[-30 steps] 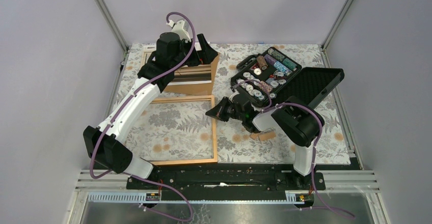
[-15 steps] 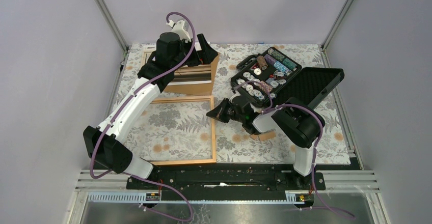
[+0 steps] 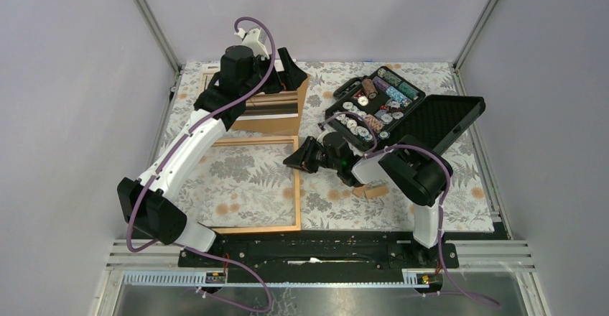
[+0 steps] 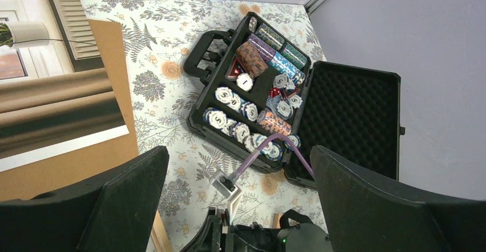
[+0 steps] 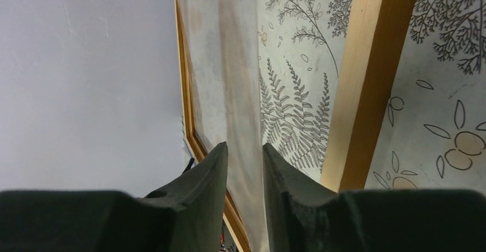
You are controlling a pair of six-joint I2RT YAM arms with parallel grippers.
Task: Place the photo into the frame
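Note:
The frame, a thin tan wooden border, lies flat on the patterned table in front of the left arm; its right side fills the right wrist view. My right gripper sits low at that right side, its tips over the inner pane, slightly open with nothing between them. The photo, with brown bands and a window, lies face up on a brown backing board behind the frame, and the left wrist view has the photo at its left. My left gripper hovers above the photo's far right corner, wide open and empty.
An open black case of poker chips sits at the back right, its foam lid laid out to the right; the case is also in the left wrist view. A small tan block lies by the right arm. Walls close in on three sides.
My right gripper has slid left against the frame's right side, and the frame has shifted slightly left. Its jaws have parted from shut. The left arm has not moved.

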